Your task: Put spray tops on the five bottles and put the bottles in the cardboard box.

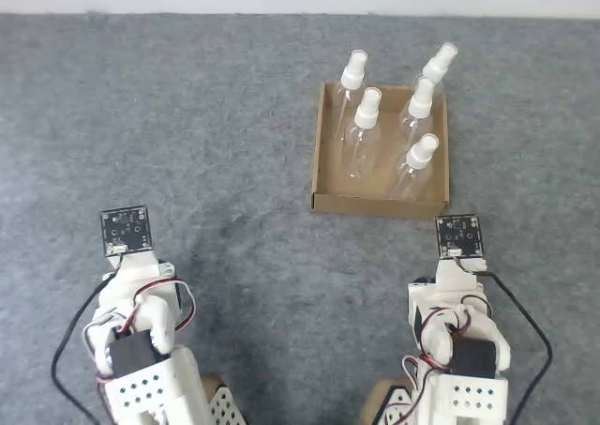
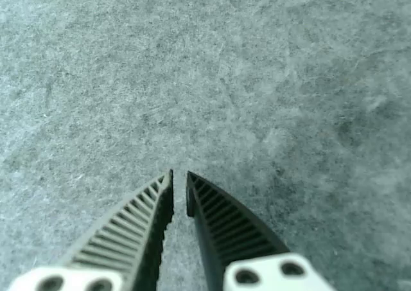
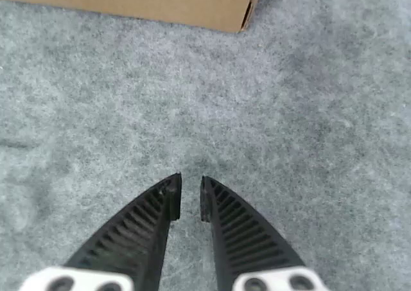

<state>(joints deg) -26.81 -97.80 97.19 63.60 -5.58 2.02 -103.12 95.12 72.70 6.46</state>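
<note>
Your jaws are drawn to a narrow slit on both arms, holding nothing: left gripper point(image 2: 180, 177) and right gripper point(image 3: 191, 183) hang over grey carpet point(image 1: 187, 115). Ahead of the right one, five bottles point(image 1: 361, 142) with tops point(image 1: 367, 106) on sit in the box point(image 1: 375, 203).

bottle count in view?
5, all in the cardboard box: far-left bottle, near-left bottle, far-right bottle, middle-right bottle, near-right bottle. None looks hidden.
</note>
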